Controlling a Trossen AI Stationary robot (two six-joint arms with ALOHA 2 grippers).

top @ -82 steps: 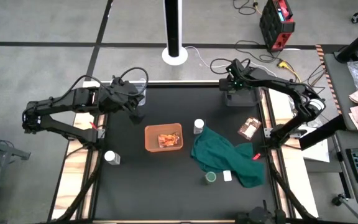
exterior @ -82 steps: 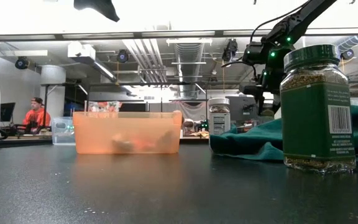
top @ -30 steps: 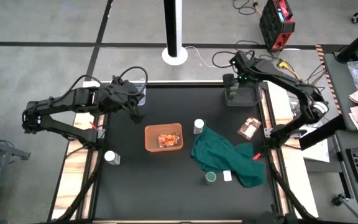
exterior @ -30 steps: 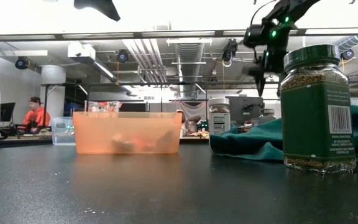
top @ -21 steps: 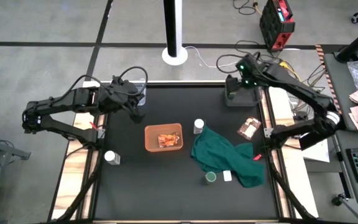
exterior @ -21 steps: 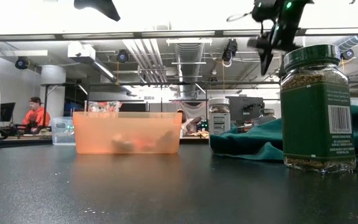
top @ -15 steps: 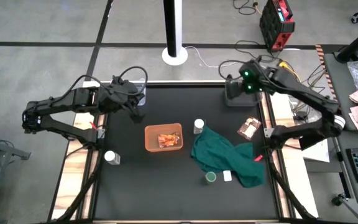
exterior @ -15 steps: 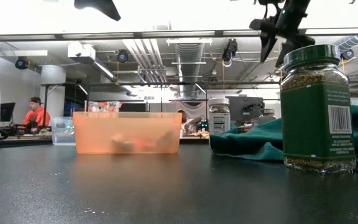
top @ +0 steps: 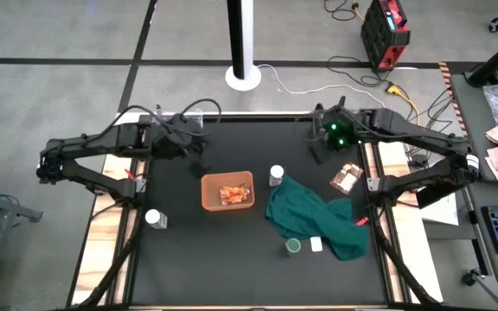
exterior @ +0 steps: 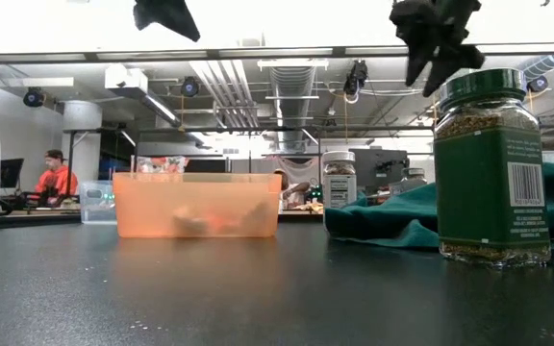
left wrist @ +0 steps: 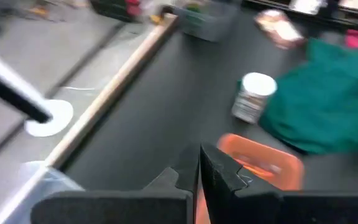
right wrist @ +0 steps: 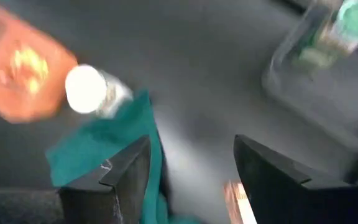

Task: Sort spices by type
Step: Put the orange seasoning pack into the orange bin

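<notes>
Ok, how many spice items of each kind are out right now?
White-cap jars: 2
Green-cap jars: 2
Brown packets: 1
Orange-red packets, piled in the orange bin: at least 1, exact count unclear
Total: at least 6

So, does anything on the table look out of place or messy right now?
The large dark green cloth lies crumpled on the table, with the green-capped jar and the small white block at its edge. Nothing looks spilled.
</notes>
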